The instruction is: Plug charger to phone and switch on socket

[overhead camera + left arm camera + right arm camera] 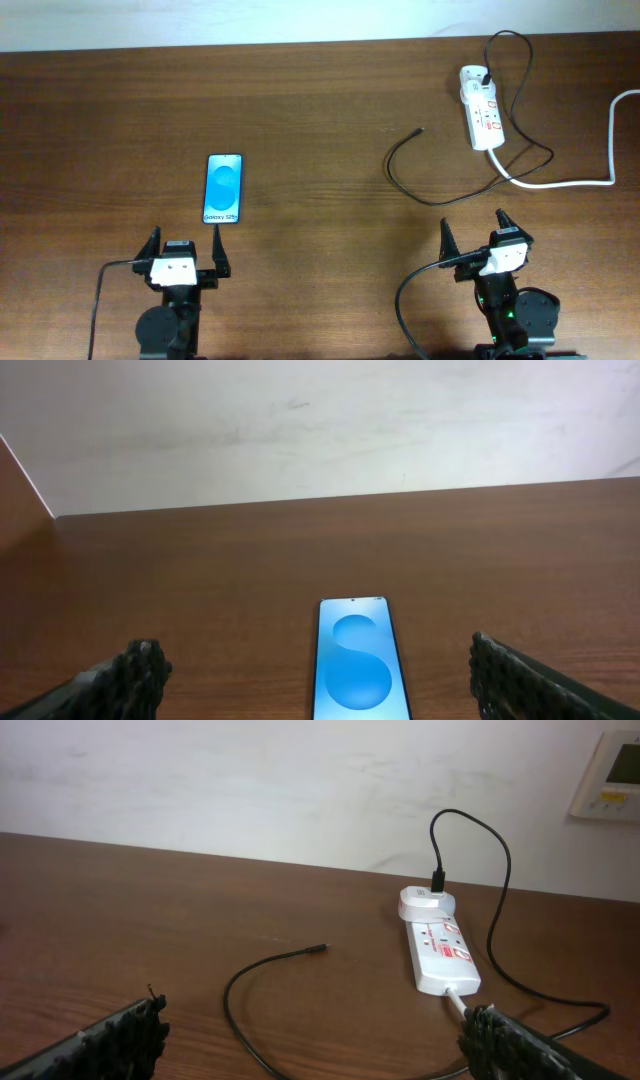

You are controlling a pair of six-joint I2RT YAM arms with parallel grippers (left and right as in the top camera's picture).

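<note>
The phone [224, 188] lies flat on the table's left half, blue screen up; it also shows in the left wrist view [360, 660]. My left gripper [186, 252] is open and empty just in front of it. The charger cable [400, 185] curves across the right half, its plug tip [418, 131] free on the wood; the tip also shows in the right wrist view [318, 950]. Its other end is plugged into the white socket strip [480, 108], also in the right wrist view [438, 946]. My right gripper [476, 232] is open and empty, in front of the cable.
The socket's thick white cord [570, 183] runs right and off the table's right edge. A wall [300, 420] stands behind the table's far edge. A white wall panel [608, 775] is at the upper right.
</note>
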